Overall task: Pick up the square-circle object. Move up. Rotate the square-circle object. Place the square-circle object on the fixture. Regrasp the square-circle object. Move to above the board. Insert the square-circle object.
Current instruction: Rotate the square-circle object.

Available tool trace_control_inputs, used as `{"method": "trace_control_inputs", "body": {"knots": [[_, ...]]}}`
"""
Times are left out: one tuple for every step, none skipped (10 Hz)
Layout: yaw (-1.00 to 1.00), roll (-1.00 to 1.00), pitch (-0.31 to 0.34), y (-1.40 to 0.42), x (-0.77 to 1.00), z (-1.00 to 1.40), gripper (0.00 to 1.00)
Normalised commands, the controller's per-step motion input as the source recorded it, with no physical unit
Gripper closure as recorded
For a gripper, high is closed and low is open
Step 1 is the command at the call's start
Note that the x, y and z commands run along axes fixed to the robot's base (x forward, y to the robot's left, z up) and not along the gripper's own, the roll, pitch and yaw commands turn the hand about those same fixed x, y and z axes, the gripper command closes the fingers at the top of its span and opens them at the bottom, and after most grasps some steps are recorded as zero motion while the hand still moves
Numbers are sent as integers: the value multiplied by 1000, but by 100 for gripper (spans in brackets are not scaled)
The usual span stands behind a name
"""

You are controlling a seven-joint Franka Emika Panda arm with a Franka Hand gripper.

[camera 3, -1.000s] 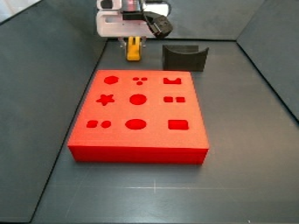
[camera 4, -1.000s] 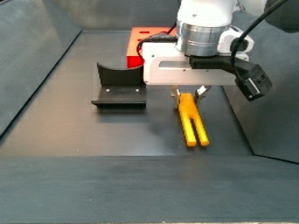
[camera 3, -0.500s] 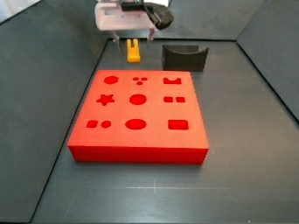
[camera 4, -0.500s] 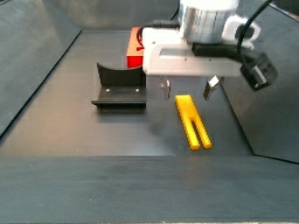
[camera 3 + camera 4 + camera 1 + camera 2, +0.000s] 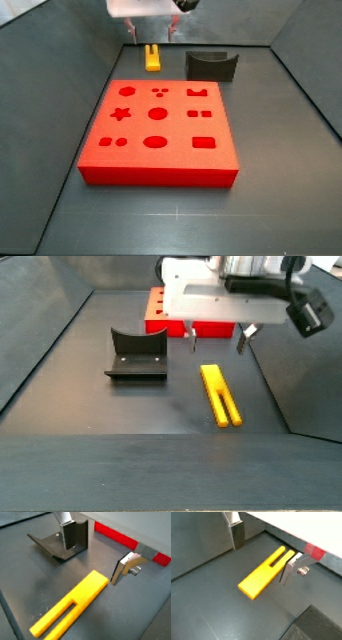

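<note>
Hovering my jaws (image 5: 215,333) spread and empty above the square-circle object (image 5: 221,394) | object lies flat on the table at centre-right of a side view, beside the fixture (image 5: 136,355) | long axis runs away from the board (image 5: 158,312), directly beneath me

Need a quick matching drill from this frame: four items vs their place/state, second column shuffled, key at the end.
Column 1:
1. claw
2. square-circle object
3. fixture
4. board

Column 2:
A. flat red block with shaped holes in its top face
B. open, raised above the floor, holding nothing
C. dark L-shaped bracket standing on the floor
D. yellow bar lying flat on the floor, below the claw, untouched

Pairs: 1-B, 2-D, 3-C, 4-A
</note>
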Motion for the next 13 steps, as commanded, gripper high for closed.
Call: {"method": "trace_control_inputs", "body": {"knots": [[21,147,127,-8,-27,769,0],[1000,0,0,0,0,0,0],[1000,1,1,-1,0,-142,0],[1000,2,3,-2,-11,-255,0],[1000,3,2,3,23,-253,0],[1000,2,2,-2,35,-181,0],[1000,0,2,-4,29,-87,0],[1000,-1,1,-4,27,-48,0],[1000,-1,1,-3,25,-41,0],[1000,-1,1,-2,25,-41,0],[1000,-2,1,-2,25,-41,0],[1000,-2,1,-1,25,-40,0],[1000,-2,1,-1,25,-40,0]]}}
